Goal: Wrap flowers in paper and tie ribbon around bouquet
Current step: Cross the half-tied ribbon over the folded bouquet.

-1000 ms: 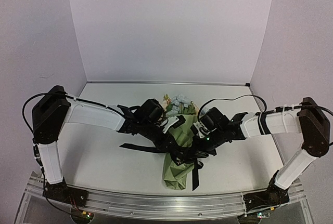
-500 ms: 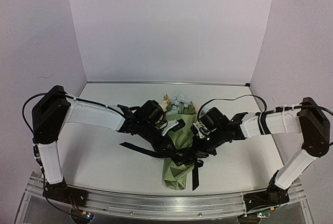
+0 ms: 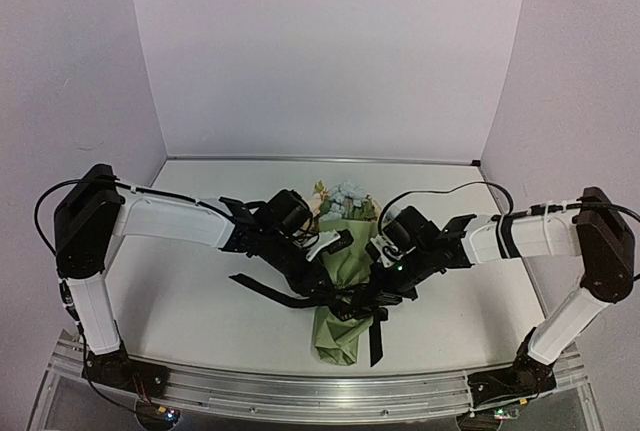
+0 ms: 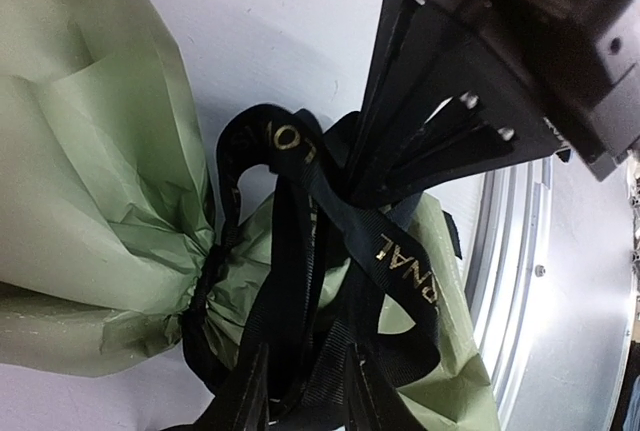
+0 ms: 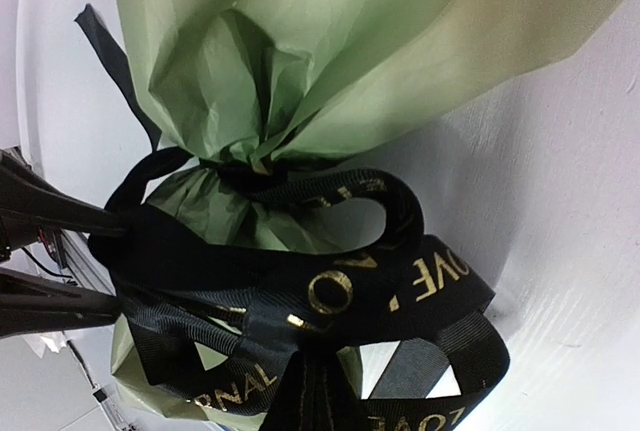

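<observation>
Near-centre on white desk (image 3: 470,301) | sage-green paper-cone bouquet (image 3: 335,341) lay, blooms far end | step: knotting narrow black gold-lettered ribbon (image 5: 330,291) at its neck, loops slack | right tool (image 4: 362,183) pinched shut on ribbon; left tool (image 4: 308,403) part-open astride a strand | next: close left, pull apart.

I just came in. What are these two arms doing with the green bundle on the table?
The two arms are tying the black ribbon around the bouquet, which lies on the table with the flowers pointing away from the arms. The ribbon is already looped around the narrow neck of the green paper. The right gripper is shut on a ribbon strand. The left gripper has its jaws apart with ribbon between them; whether it grips is unclear.
</observation>
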`<state>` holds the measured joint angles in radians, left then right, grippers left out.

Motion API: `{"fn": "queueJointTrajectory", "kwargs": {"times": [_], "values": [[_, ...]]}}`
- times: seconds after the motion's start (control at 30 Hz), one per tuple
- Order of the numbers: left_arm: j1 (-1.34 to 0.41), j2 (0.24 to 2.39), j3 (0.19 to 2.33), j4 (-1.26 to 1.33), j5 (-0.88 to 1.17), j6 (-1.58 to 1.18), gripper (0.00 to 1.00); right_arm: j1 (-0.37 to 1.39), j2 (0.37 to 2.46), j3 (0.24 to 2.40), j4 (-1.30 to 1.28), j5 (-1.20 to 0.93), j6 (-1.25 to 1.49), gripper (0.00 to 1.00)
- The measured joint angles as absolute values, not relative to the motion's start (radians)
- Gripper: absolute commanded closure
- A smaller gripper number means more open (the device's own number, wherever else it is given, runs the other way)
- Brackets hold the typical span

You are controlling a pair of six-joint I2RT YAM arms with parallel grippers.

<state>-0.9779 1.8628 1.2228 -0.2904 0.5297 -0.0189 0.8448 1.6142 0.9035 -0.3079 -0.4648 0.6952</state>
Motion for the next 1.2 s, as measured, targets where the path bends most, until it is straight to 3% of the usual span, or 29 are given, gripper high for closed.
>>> {"fn": "queueJointTrajectory", "kwargs": {"times": [0.23, 1.2], "values": [[-0.972, 1.835, 1.225, -0.288, 0.493, -0.025, 0.62, 0.866, 1.614, 0.904, -0.309, -0.465, 0.685, 1.00], [-0.943, 1.929, 1.370, -0.472, 0.541, 0.054, 0.65, 0.876, 1.614, 0.904, -0.309, -0.465, 0.670, 1.00]]}}
